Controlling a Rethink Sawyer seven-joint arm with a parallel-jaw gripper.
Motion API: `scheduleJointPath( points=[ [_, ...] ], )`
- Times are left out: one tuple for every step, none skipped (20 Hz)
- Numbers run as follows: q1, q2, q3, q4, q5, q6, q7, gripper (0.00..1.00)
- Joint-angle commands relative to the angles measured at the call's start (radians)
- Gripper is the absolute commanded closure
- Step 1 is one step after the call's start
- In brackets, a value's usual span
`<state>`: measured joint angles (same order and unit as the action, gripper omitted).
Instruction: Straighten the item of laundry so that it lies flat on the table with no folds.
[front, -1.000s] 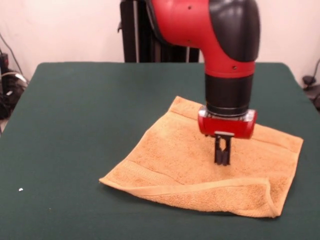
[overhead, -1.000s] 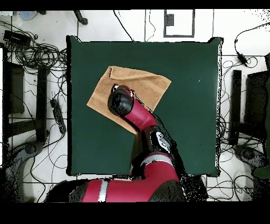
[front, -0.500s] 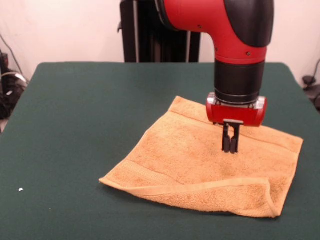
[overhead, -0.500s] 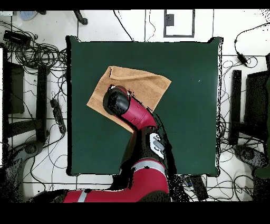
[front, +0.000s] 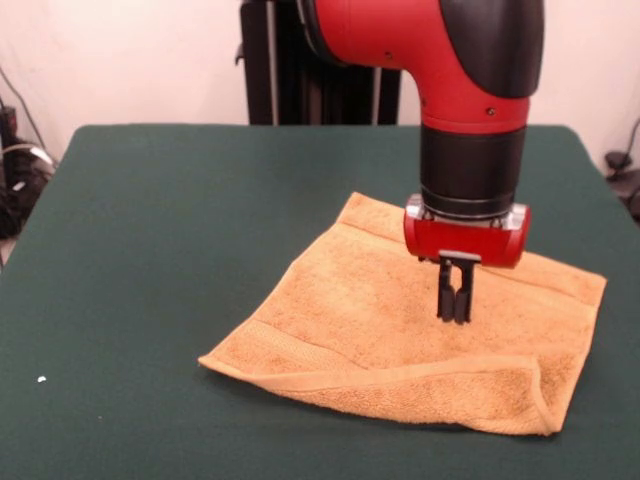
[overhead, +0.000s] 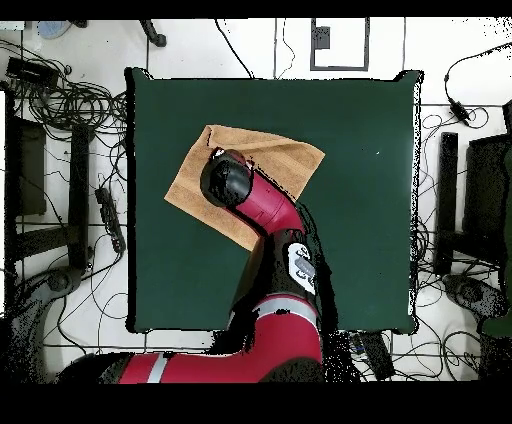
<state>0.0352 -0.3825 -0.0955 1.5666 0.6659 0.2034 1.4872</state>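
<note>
One towel (front: 400, 340), one desk (front: 170, 250), one arm (front: 470, 110) and one claw (front: 454, 318) are in sight. The golden-orange towel lies on the dark green desk, right of centre in the front view and toward the near edge. It sits askew to the desk's sides, with one corner pointing to the far side and another pointing left. A smooth woven band runs along its left end. Along the near side the cloth is doubled over: a hemmed edge runs across, and a folded layer shows under it, thickest at the near right corner, so the towel is not flat.

The claw hangs straight down over the towel's right-hand middle, its two black fingers (front: 446, 300) drawn narrow, close together with nothing between them. Their tips are at or just above the cloth; contact cannot be told. The folded near edge lies in front of the claw, the far corner behind it and to the left.

In the overhead view the arm (overhead: 262, 215) covers the towel's (overhead: 285, 160) middle, and the claw itself is hidden beneath it.
</note>
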Motion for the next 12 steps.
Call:
scheduleJointPath(
  points=[
    [-0.011,0.115,0.093,-0.062,0.050,-0.016,0.272,1.00],
    [-0.015,0.121,0.099,-0.069,0.050,-0.022,0.270,1.00],
    [-0.018,0.126,0.105,-0.075,0.049,-0.028,0.269,1.00],
    [-0.021,0.130,0.110,-0.080,0.048,-0.032,0.268,1.00],
    [-0.025,0.133,0.119,-0.084,0.047,-0.035,0.265,1.00],
    [-0.031,0.135,0.132,-0.086,0.045,-0.040,0.263,1.00],
    [-0.035,0.137,0.142,-0.088,0.044,-0.044,0.262,1.00],
    [-0.039,0.139,0.151,-0.089,0.043,-0.046,0.262,1.00],
    [-0.043,0.141,0.162,-0.090,0.042,-0.054,0.263,1.00],
    [-0.047,0.145,0.174,-0.088,0.041,-0.065,0.266,1.00],
    [-0.049,0.150,0.182,-0.090,0.041,-0.076,0.269,1.00],
    [-0.052,0.155,0.189,-0.092,0.040,-0.087,0.272,1.00]
  ],
)
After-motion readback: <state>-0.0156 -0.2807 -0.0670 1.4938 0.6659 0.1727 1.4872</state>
